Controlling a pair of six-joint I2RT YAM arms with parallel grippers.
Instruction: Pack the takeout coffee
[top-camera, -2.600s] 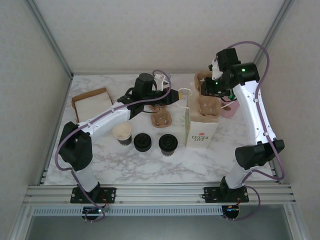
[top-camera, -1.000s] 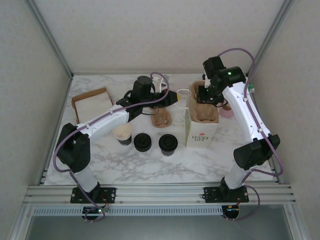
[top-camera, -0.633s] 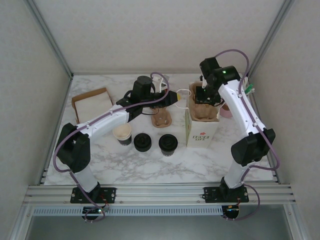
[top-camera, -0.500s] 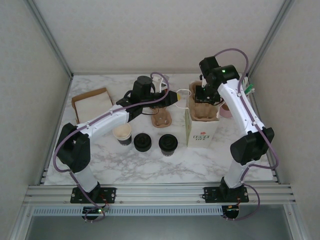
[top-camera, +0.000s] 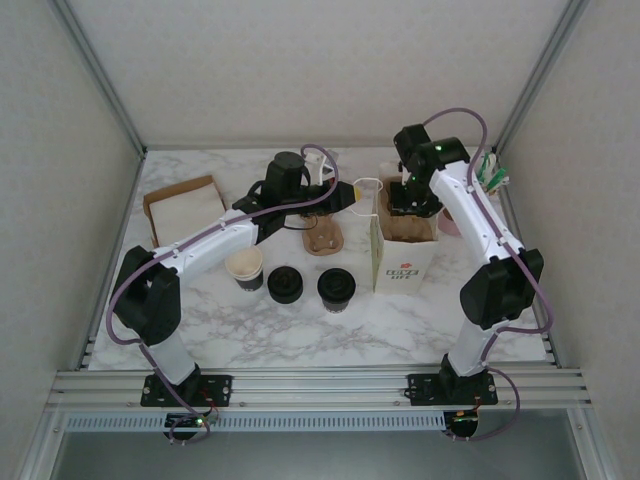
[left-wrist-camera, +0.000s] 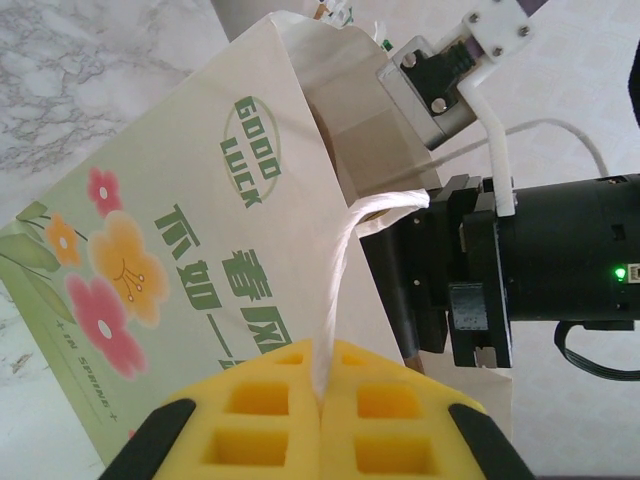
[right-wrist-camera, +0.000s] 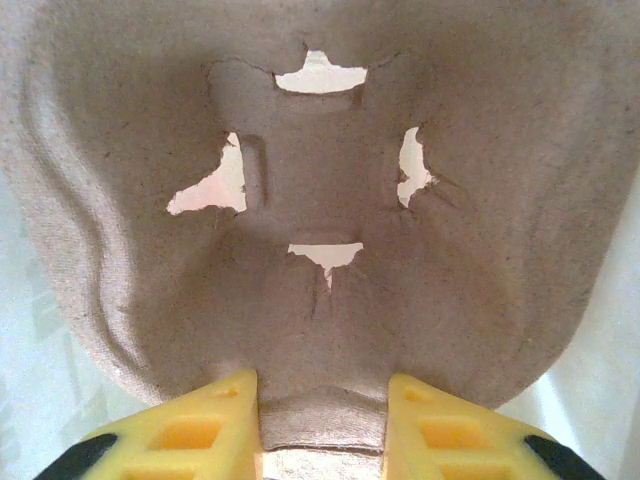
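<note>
Moved since earlier: I see the right arm has come down. Its cup carrier (top-camera: 408, 228), earlier held high over the paper bag (top-camera: 403, 268), now sits low in the bag's open mouth. The left arm has not shifted.
Left gripper (left-wrist-camera: 322, 385): the yellow pads are pressed together on the bag's white handle loop (left-wrist-camera: 345, 270), which runs up taut from between them to the bag's top edge.
Right gripper (right-wrist-camera: 322, 405): the jaws stand narrow, clamped on the near rim of the moulded brown cup carrier (right-wrist-camera: 320, 190). I read its cross-cut cup pocket straight ahead of the fingers.
Paper bag: it stands upright right of centre on the marble table (top-camera: 300, 330), pale green with a flower print and "GOOD LUCK" on its side (left-wrist-camera: 150, 260).
Takeout coffee (top-camera: 336, 288): I find it upright on the table just left of the bag, lid on, outside the bag and apart from both grippers.
Neighbours: a black round-topped item (top-camera: 285, 284) stands just left of the coffee; I cannot tell whether it is a lidded cup. Left of that stands an open black cup (top-camera: 244, 268) with a cream inside.
Spare carrier (top-camera: 323, 236): it lies on the table behind the cups, under the left arm.
Far left: a shallow brown box (top-camera: 185, 205) lies there.
</note>
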